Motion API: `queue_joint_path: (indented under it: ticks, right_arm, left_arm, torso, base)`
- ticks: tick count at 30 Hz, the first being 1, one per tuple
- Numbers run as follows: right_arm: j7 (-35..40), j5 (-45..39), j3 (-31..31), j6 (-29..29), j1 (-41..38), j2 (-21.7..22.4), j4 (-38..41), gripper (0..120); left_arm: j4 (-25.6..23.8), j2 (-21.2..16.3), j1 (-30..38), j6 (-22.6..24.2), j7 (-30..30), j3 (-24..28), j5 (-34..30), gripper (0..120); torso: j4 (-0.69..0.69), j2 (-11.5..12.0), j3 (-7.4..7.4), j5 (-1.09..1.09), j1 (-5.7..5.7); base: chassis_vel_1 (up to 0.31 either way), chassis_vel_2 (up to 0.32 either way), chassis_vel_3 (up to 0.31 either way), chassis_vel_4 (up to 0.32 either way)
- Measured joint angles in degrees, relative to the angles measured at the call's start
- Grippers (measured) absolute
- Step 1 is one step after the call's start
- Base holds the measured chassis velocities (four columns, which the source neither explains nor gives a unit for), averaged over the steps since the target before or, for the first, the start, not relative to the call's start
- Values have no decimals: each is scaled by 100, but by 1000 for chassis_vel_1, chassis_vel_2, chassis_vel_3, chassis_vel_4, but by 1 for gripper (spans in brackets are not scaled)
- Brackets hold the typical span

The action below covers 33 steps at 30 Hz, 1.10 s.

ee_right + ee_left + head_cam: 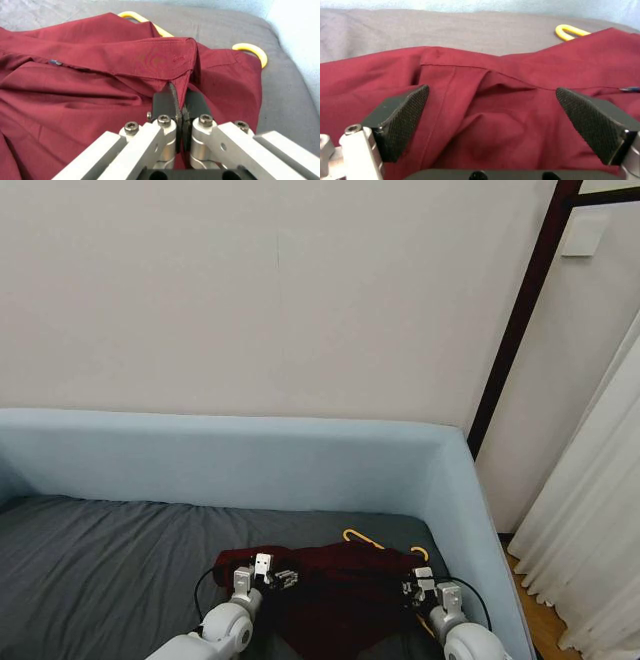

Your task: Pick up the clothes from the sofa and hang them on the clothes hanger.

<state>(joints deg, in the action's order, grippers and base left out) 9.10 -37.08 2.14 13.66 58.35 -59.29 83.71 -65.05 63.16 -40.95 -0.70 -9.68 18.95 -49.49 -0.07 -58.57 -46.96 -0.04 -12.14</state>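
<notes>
- While a thin fold of the dark red cotton shirt (335, 598), lying on the grey sofa seat (100, 560), is being pinched by the closed right gripper (178, 92), slipping is being risked.
- Left gripper (492, 93) is being held over it, spread wide, empty.

white arms (222, 627), black cables (198, 594), silver bolted brackets (150, 144), black crosshatched fingers (402, 120)

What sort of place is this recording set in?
Probably a home living room: a pale blue sofa, a white curtain beside it, a plain wall. A red shirt and yellow hanger lie on it; right gripper shut on the shirt, left gripper open over it.
</notes>
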Motion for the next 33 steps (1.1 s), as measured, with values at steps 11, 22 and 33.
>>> queue_joint_path:
  ticks: [11,22,33]
  right_arm:
    - [28,60,21,-11,31,-76,-50,0]
    - [35,51,21,-35,36,-37,-30,0]
    - [39,71,7,-52,29,-93,-73,0]
  left_arm:
    - [235,-2,147,-209,3,39,274,100]
    - [879,334,404,-347,0,203,303,86]
    - [980,367,452,-416,37,318,319,44]
  torso:
    - [1,0,1,1,0]
    - [0,0,0,0,0]
    - [-1,-1,0,0,0]
  base:
    - [0,0,0,0]
    - [0,0,0,0]
    - [0,0,0,0]
